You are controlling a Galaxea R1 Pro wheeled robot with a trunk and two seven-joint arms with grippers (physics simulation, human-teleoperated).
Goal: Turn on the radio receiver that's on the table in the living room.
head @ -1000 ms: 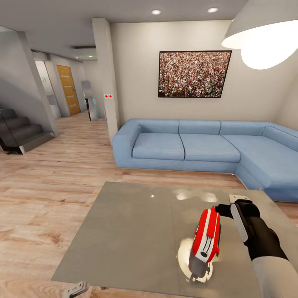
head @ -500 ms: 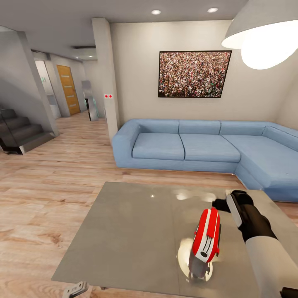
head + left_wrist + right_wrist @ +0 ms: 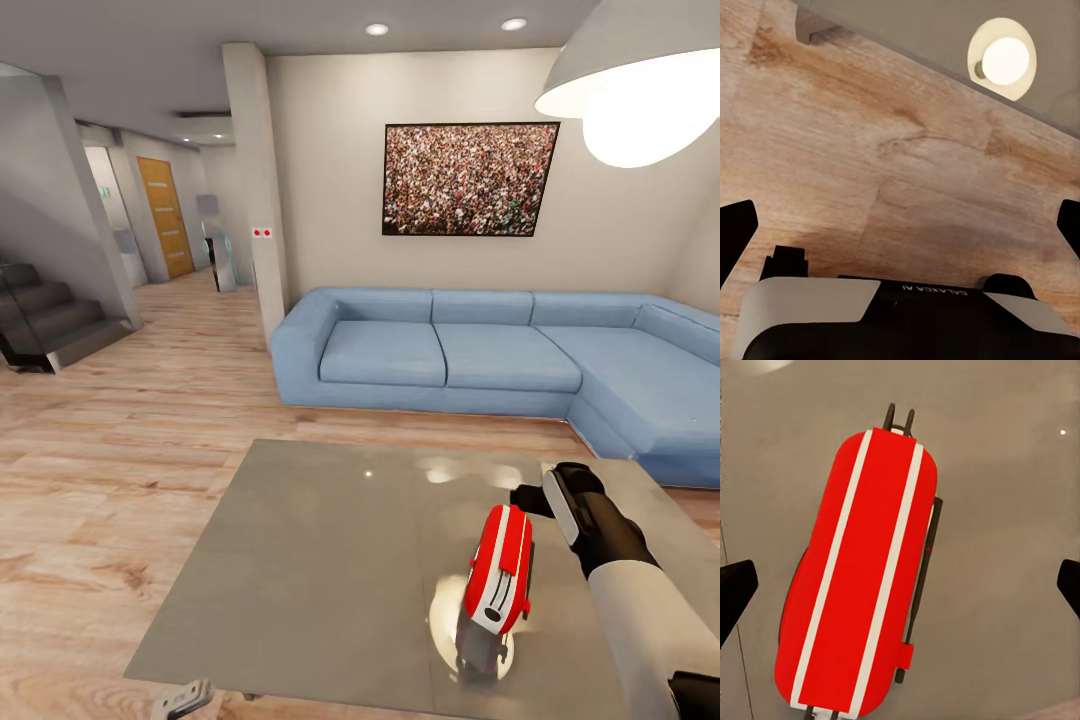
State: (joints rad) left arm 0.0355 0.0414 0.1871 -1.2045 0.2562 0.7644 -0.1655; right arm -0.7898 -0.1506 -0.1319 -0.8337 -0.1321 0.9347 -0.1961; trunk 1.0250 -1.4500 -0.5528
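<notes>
Right now the radio receiver (image 3: 501,570) is being shown standing on its narrow edge on the grey worktop (image 3: 320,560), toward the worktop's near right part, with a bright lamp reflection pooling around its foot. Just beyond and to its right, the right pincer (image 3: 528,497) is being held above the worktop, close to the radio's far top end but apart from it. Through the right wrist view the red shell with its two white stripes (image 3: 862,577) is being looked down on, and the two dark fingertips (image 3: 735,592) are being kept wide at either edge, nothing between them: spread and gripping nothing. Over on the left wrist view, the left pincer (image 3: 900,225) is likewise being held wide apart and unloaded, above the wood plank floor (image 3: 870,150) beside the worktop's edge. Behind it all, the blue sofa (image 3: 480,350) is being framed under the crowd picture (image 3: 468,180).
</notes>
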